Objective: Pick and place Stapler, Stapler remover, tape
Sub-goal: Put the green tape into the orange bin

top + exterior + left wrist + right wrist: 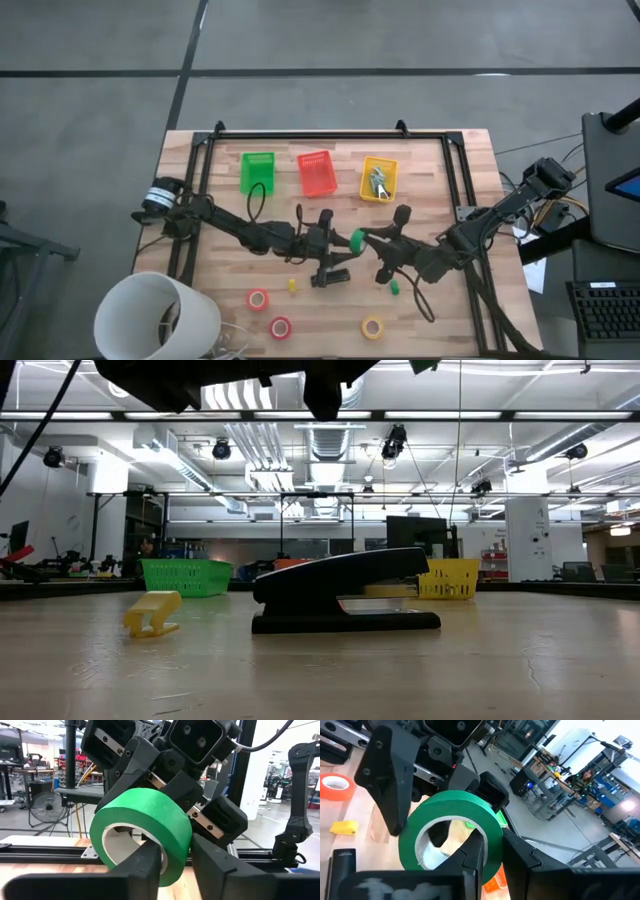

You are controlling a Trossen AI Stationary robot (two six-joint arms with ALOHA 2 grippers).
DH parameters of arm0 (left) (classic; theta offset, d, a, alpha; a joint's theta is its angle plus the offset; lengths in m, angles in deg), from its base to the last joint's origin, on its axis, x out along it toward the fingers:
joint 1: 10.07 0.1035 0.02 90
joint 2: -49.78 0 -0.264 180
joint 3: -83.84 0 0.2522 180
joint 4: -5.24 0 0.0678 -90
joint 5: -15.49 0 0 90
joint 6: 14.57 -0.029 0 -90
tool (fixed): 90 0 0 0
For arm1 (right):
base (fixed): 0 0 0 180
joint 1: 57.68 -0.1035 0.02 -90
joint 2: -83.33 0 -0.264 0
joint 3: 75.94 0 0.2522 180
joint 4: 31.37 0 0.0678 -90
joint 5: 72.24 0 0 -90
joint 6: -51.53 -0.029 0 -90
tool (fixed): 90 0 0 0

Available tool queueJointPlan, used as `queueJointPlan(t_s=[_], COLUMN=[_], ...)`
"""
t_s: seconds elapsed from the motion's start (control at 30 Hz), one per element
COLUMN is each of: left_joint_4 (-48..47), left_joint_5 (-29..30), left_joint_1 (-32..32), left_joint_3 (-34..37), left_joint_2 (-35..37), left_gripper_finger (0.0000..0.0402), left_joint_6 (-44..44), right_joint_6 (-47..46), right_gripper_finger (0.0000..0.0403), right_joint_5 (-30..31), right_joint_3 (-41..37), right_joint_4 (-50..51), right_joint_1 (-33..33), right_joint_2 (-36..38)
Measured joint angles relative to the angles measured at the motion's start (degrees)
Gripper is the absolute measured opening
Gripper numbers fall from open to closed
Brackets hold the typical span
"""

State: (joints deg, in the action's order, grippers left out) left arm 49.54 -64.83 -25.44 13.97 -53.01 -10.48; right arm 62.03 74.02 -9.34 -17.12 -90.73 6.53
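The green tape roll point(356, 238) is up in the air over the table's middle, between both grippers. My left gripper point(335, 241) comes at it from the left and my right gripper point(373, 241) from the right; each is shut on the roll. It fills the left wrist view point(145, 820) and the right wrist view point(450, 815). The black stapler point(332, 277) lies flat on the table just nearer than the grippers and stands large in the low view point(340, 595). Two red-orange rolls point(258, 299) point(281, 327) and a yellow roll point(372, 327) lie flat near the near edge. My left gripper point(177, 857) has the roll's wall point(175, 847) pinched, one finger point(145, 865) inside the pale core and the other outside. It comes in level from the table's left. The roll is lifted clear, standing on edge. My right gripper point(492, 854) pinches the roll's wall point(492, 837) at another spot of the ring, one finger inside the hole and one finger point(520, 860) outside. It reaches in from the table's right. The roll hangs clear of the table between both grippers.
Three baskets stand in a row at the far side: green point(257, 171), red point(316, 173), and yellow point(379, 192) with a metal thing in it. A small yellow block point(292, 286) and a green block point(394, 287) lie by the stapler. A white tub point(155, 318) sits at the near left corner.
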Motion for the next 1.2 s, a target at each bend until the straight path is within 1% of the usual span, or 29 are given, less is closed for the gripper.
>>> queueJointPlan(t_s=[0.1,0.2,0.3,0.37,0.43,0.57,0.7,0.83,0.97,1.03,1.13,1.2], left_joint_4=[-0.1,-0.1,-0.1,-0.1,-0.4,-1.6,-2.4,-3.8,-6.4,-8.2,-12.9,-18.7], left_joint_5=[0.3,0.3,1.0,1.1,2.4,7.6,13.9,25.0,36.8,38.6,37.3,36.7], left_joint_1=[0.0,0.1,0.1,0.1,0.1,0.1,0.1,0.1,0.9,2.0,4.4,6.4], left_joint_3=[0.1,0.1,0.1,0.1,0.1,0.4,1.4,1.8,1.7,1.4,0.4,-0.7], left_joint_2=[0.0,0.0,0.0,0.0,0.0,0.0,0.0,0.0,0.0,0.1,0.6,1.2], left_gripper_finger=[0.0065,0.0048,0.0052,0.0059,0.0062,0.0058,0.0055,0.0058,0.0058,0.0057,0.0058,0.0058], left_joint_6=[-0.1,-0.3,-0.6,-0.6,-0.7,-0.8,-0.7,-0.5,-0.1,1.8,3.4,4.7], right_joint_6=[-0.2,0.2,0.9,0.9,0.9,-1.5,-8.0,-16.1,-21.5,-22.5,-23.9,-24.9], right_gripper_finger=[0.0049,0.0057,0.0076,0.0095,0.0115,0.0158,0.0189,0.0200,0.0198,0.0195,0.0190,0.0186], right_joint_5=[-1.5,-1.8,-0.8,-0.7,-0.6,-0.6,-0.6,-0.8,-1.1,-1.1,-1.2,-1.2], right_joint_3=[0.0,0.0,-0.1,-0.1,-0.1,-0.1,-0.1,-0.1,-0.7,-1.5,-3.1,-4.3], right_joint_4=[0.0,0.1,0.7,0.8,1.1,3.7,10.3,16.7,20.4,20.3,20.3,20.4], right_joint_1=[0.4,0.5,0.5,0.5,0.4,-0.6,-2.1,-3.7,-5.5,-6.1,-6.2,-6.2], right_joint_2=[0.0,0.0,0.2,0.7,1.0,2.3,4.4,5.4,5.4,5.4,5.4,5.4])
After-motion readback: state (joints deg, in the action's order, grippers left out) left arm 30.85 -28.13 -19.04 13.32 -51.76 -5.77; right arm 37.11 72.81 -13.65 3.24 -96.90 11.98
